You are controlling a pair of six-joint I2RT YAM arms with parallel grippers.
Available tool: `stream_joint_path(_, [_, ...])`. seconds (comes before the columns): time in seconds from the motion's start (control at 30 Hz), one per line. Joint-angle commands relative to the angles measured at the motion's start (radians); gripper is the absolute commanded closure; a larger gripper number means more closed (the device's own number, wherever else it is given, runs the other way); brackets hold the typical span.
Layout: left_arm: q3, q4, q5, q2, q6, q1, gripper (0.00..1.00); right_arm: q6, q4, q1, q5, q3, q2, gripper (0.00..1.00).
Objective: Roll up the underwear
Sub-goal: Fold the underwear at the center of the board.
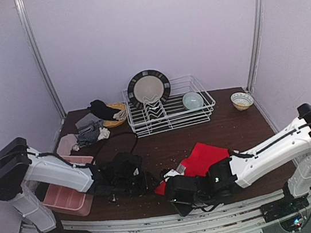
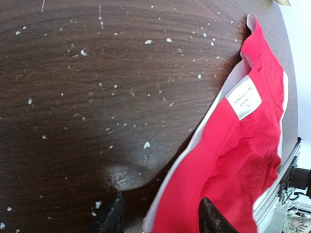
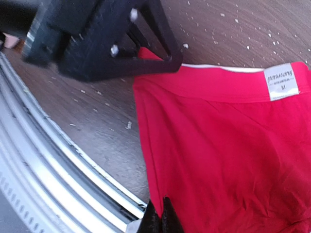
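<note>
The red underwear (image 1: 203, 157) with a white waistband lies flat near the table's front edge, its size label showing (image 2: 244, 97) (image 3: 281, 81). My right gripper (image 3: 160, 219) is shut, pinching the red cloth's near edge; in the top view it (image 1: 177, 193) sits at the cloth's front left corner. My left gripper (image 2: 163, 219) is open and low over the waistband edge, one finger (image 2: 214, 218) over the red cloth, the other on bare table. It also shows in the right wrist view (image 3: 107, 39) at the waistband corner. Other underwear, striped (image 1: 90, 132) and black (image 1: 102, 108), lie piled at the back left.
A white wire dish rack (image 1: 201, 113) holds a dark-rimmed plate (image 1: 148, 87) and a pale blue bowl (image 1: 192, 99). A small bowl (image 1: 242, 100) stands at the back right. A pink tray (image 1: 68, 199) sits at the front left. White crumbs dot the dark table (image 1: 165, 144).
</note>
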Motion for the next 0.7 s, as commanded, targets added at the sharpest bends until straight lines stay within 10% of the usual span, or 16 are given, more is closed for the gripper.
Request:
stream_joint_path(0.0, [0.019, -0.061, -0.052, -0.061, 0.029, -0.004, 0.46, -0.015, 0.134, -0.036, -0.101, -0.075, -0.089, 1.0])
stream_joint_path(0.33, [-0.079, -0.408, -0.344, -0.516, 0.018, -0.041, 0.29, 0.05, 0.387, -0.046, -0.455, -0.042, -0.084, 1.0])
stream_joint_path(0.67, [-0.113, -0.45, -0.318, -0.653, 0.089, -0.056, 0.27, -0.038, 0.047, -0.124, -0.239, -0.078, -0.281, 1.0])
